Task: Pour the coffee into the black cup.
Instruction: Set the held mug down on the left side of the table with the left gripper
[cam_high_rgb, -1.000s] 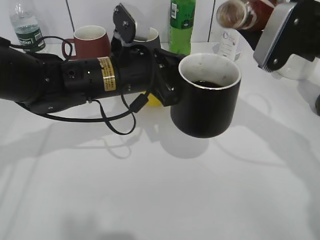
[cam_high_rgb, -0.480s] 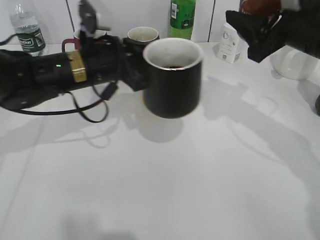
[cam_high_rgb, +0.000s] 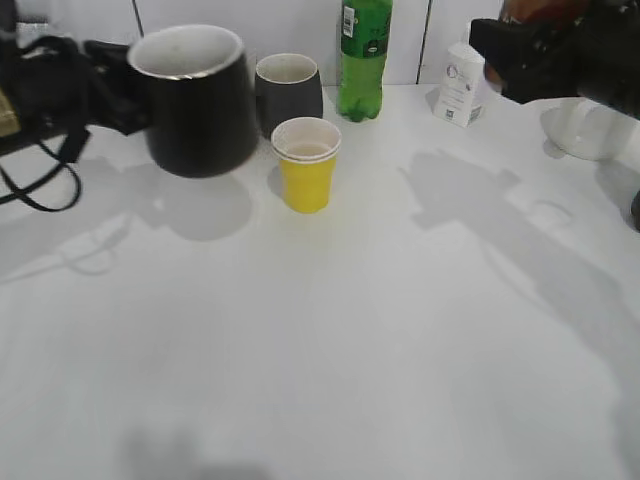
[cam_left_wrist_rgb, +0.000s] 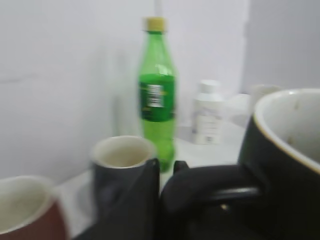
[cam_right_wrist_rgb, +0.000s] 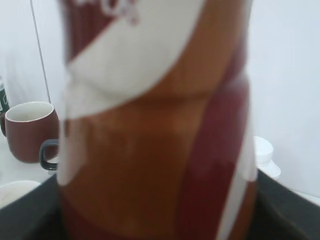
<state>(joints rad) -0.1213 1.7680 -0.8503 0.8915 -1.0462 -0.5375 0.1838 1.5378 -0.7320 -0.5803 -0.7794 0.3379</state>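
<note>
Glossy black cup (cam_high_rgb: 195, 100) held off the bench (cam_high_rgb: 330, 340) at upper left of the exterior frame, upright, handle clamped in the left gripper (cam_left_wrist_rgb: 165, 175), seen most clearly in the exterior view. Brown coffee (cam_right_wrist_rgb: 155, 130) bottle filling the right wrist view, clamped in the right gripper (cam_high_rgb: 530, 55) at upper right of the exterior frame, well apart from the cup.

Likely risks: slosh over the rim on a quick swing or tilt, since a handle-only grip leaves the cup free to rock; a knock against the dark grey mug (cam_high_rgb: 288, 92) just beside it, or the yellow cup (cam_high_rgb: 306, 163) nearby, on the way down.

Hard to make out: liquid level, hidden by the cup wall; most of the bottle in the exterior view, cut off by the top edge, with only a brown sliver showing; bottle neck and cap outside the right wrist view; both wrist views blurred. Green bottle (cam_high_rgb: 363, 55) at the back.
</note>
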